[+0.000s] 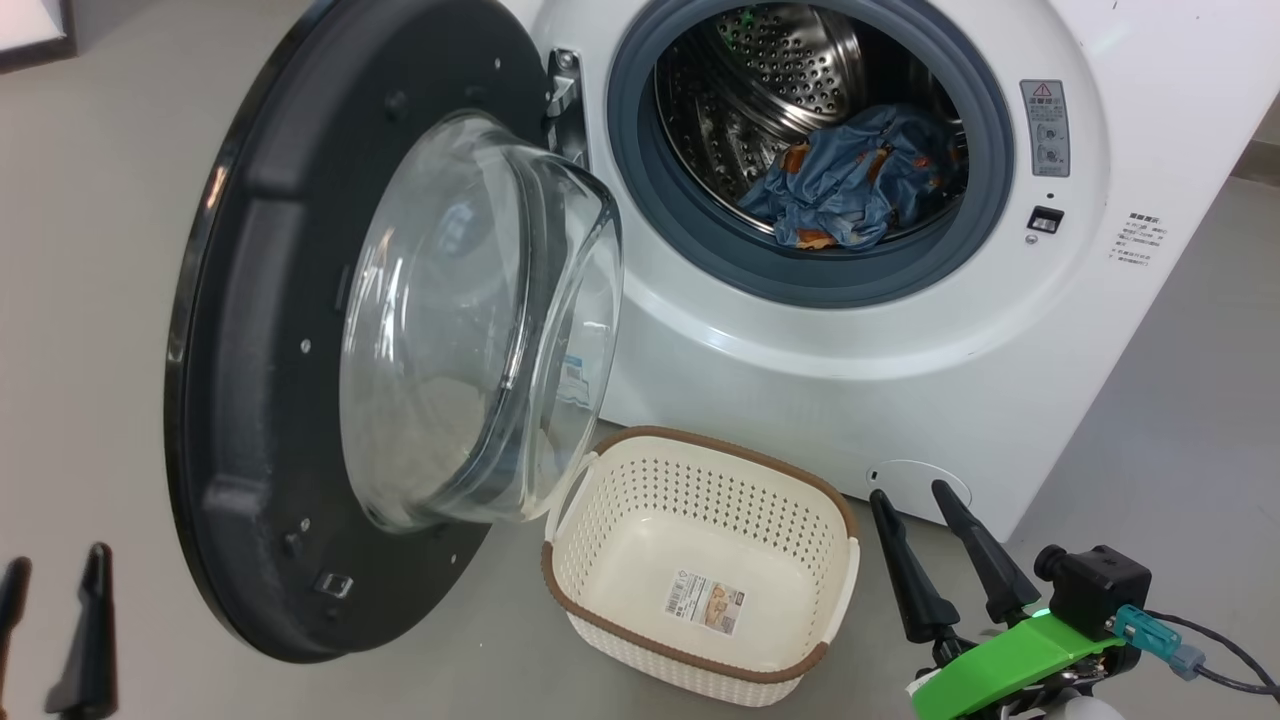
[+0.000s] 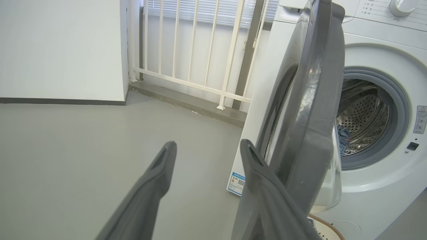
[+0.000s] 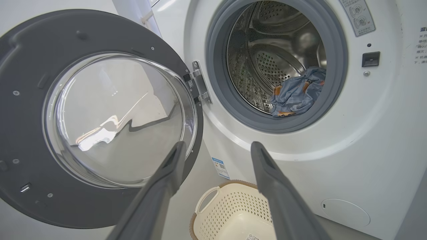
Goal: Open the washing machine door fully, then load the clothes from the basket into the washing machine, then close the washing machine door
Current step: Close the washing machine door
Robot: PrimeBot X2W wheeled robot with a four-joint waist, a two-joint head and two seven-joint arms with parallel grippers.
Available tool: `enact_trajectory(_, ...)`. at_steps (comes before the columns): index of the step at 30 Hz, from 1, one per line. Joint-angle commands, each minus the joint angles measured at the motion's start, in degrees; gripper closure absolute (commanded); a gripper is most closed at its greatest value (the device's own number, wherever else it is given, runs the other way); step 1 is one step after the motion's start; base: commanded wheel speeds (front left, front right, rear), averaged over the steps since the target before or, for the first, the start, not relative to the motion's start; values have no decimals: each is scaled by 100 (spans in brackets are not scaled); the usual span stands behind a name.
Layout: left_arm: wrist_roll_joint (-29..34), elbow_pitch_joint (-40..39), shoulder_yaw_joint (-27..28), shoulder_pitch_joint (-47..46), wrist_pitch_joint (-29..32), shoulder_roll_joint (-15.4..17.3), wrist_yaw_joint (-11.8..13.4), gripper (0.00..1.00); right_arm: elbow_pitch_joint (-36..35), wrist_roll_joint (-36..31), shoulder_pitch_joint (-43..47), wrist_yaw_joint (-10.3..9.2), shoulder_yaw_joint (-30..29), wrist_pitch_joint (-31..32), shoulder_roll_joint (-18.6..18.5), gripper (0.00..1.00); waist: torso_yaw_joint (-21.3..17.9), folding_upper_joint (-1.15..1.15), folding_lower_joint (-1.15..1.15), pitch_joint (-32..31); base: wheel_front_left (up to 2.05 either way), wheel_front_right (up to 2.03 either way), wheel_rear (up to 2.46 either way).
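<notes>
The white washing machine point(image 1: 900, 340) stands with its round black door point(image 1: 260, 330) swung wide to the left, the glass bowl facing me. Light blue clothes point(image 1: 850, 180) with orange prints lie inside the steel drum. On the floor before the machine sits the cream basket point(image 1: 720, 447), holding nothing but a label sticker. My left gripper point(image 1: 58, 557) is open at the lower left, left of the door's outer edge. My right gripper point(image 1: 909, 490) is open just right of the basket. The left wrist view has my left gripper point(image 2: 208, 142) beside the door point(image 2: 313, 100), seen edge-on. My right gripper point(image 3: 218, 143) points at the machine front above the basket point(image 3: 230, 206).
A white railing point(image 2: 196, 50) and a white wall point(image 2: 60, 50) stand behind the machine's left side across grey floor point(image 2: 83, 150). A round service flap point(image 1: 915, 480) sits low on the machine front, close to my right fingertips.
</notes>
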Motion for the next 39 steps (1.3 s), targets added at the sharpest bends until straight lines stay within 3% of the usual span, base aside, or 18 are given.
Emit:
enact_trajectory(1,186,-36,165,-132,-147,81,108,0,-174,2,-40,16,104,-27,-46,0,14,0,0,9,0,0,0)
enact_trajectory(17,569,233,333,136,-433,-450,226,0,-183,-93,77,16,190,-27,-76,0,35,0,0,3,0,0,0)
enact_trajectory(39,905,145,506,125,-443,-650,84,0,-106,-70,46,16,317,-27,-133,0,16,0,0,2,0,0,0)
